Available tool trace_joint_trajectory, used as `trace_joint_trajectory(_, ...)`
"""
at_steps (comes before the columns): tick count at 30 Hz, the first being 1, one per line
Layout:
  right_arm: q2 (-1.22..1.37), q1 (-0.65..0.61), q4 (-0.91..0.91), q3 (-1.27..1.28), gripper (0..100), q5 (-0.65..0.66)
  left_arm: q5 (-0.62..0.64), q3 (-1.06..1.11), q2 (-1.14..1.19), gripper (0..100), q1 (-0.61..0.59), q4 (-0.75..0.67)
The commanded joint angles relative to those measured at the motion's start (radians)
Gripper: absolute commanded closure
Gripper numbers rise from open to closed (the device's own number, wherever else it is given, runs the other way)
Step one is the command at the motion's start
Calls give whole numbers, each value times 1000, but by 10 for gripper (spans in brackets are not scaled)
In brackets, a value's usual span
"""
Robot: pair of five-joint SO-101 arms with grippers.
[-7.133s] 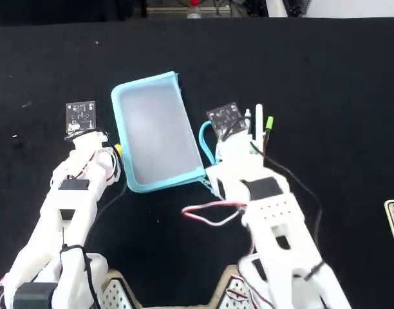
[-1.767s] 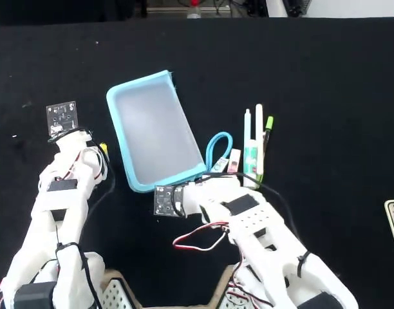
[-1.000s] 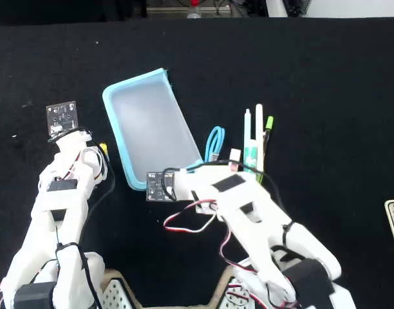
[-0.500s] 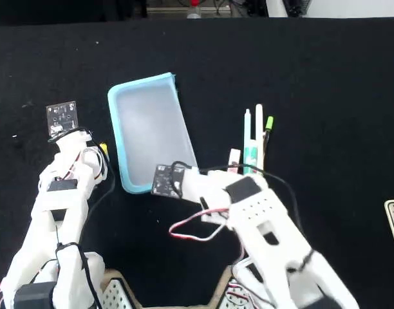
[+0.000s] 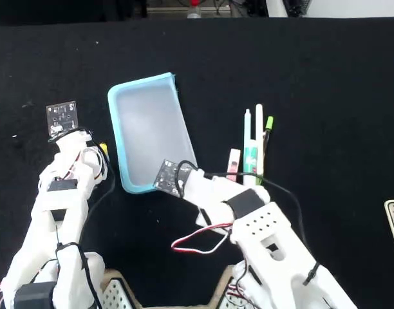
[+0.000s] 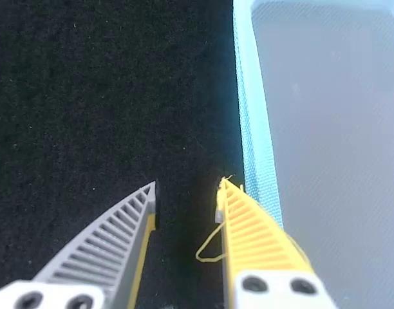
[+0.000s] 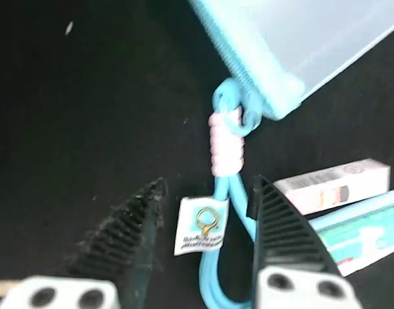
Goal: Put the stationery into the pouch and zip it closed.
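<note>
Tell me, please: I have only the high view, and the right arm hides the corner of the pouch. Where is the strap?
Observer: The strap lies on the table between the right arm's open jaws, not gripped.
Operator: Is it attached to the pouch?
Observer: Yes, it is tied at the corner of the pouch, and a white tag lies beside it.
Operator: And the left jaws?
Observer: Open and empty, over the table just beside the pouch's blue edge.

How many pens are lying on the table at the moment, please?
3, side by side beside the pouch: a teal-labelled white pen nearest it, a plain white pen in the middle, a green-tipped pen farthest. More may be hidden.
</note>
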Motion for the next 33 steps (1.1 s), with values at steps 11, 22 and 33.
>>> trace_joint_trajectory(11,191,-6,-319,68,793,-141,0,-8,-14,845,-5,-15)
trace_joint_trajectory(22,216,95,-127,-18,983,-149,0,-7,-15,845,-12,-15)
trace_joint_trajectory(33,151,135,120,-64,832,-144,0,-7,-15,845,-5,-15)
